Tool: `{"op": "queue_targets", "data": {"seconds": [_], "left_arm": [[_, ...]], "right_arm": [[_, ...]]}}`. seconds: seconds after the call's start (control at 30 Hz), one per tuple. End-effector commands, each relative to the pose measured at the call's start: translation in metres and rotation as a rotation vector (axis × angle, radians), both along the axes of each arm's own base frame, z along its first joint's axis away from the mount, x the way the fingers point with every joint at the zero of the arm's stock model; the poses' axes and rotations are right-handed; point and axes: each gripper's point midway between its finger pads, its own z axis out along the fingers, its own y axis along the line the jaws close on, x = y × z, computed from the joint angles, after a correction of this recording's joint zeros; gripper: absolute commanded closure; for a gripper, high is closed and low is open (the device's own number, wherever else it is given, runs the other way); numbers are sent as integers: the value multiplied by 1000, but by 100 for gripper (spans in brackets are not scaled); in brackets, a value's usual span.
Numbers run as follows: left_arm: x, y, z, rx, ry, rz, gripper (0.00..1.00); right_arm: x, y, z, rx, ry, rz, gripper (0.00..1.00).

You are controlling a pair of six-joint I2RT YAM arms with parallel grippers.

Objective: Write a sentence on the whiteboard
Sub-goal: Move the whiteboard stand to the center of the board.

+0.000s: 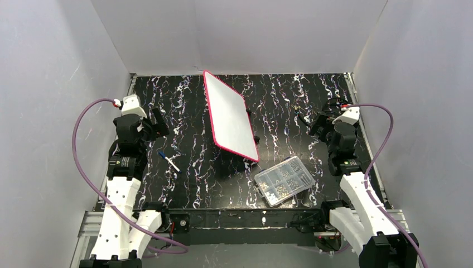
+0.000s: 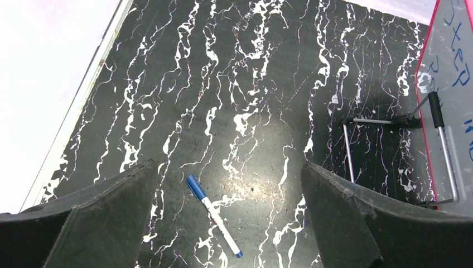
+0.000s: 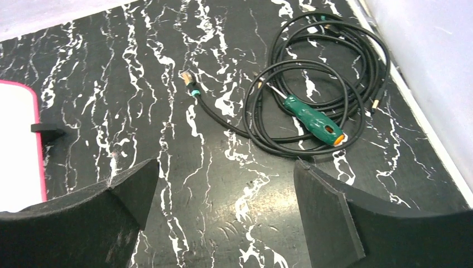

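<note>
The whiteboard (image 1: 231, 114), white with a thin pink-red frame, stands tilted on the middle of the black marbled table. Its edge shows in the left wrist view (image 2: 449, 111) with a wire stand (image 2: 443, 145) and some blue handwriting (image 2: 460, 70), too partial to read. Its corner also shows in the right wrist view (image 3: 17, 145). A blue-capped white marker (image 1: 169, 162) lies flat on the table, under and between my left fingers (image 2: 213, 215). My left gripper (image 1: 159, 120) (image 2: 227, 167) hangs open above it, holding nothing. My right gripper (image 1: 313, 125) (image 3: 226, 164) is open and empty, to the right of the board.
A clear compartmented parts box (image 1: 284, 180) sits near the front, right of centre. A coiled black cable (image 3: 318, 84) and a green-handled screwdriver (image 3: 312, 118) lie at the far right. Grey walls enclose the table on three sides.
</note>
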Motion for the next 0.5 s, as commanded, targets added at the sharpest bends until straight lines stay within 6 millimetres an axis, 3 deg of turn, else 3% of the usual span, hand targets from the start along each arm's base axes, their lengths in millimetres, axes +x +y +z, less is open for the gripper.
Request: {"op": "queue_targets", "data": {"seconds": [0.0, 0.13, 0.27, 0.47], "left_arm": [[4, -1, 8, -14, -18, 1, 2], [5, 0, 5, -18, -8, 9, 2], [5, -1, 3, -22, -4, 7, 2], [7, -5, 1, -37, -1, -12, 2]], "right_arm": [[7, 16, 35, 15, -94, 92, 1], [12, 34, 34, 17, -88, 199, 1], [21, 67, 20, 51, -46, 380, 2], [34, 119, -5, 182, 71, 640, 13]]}}
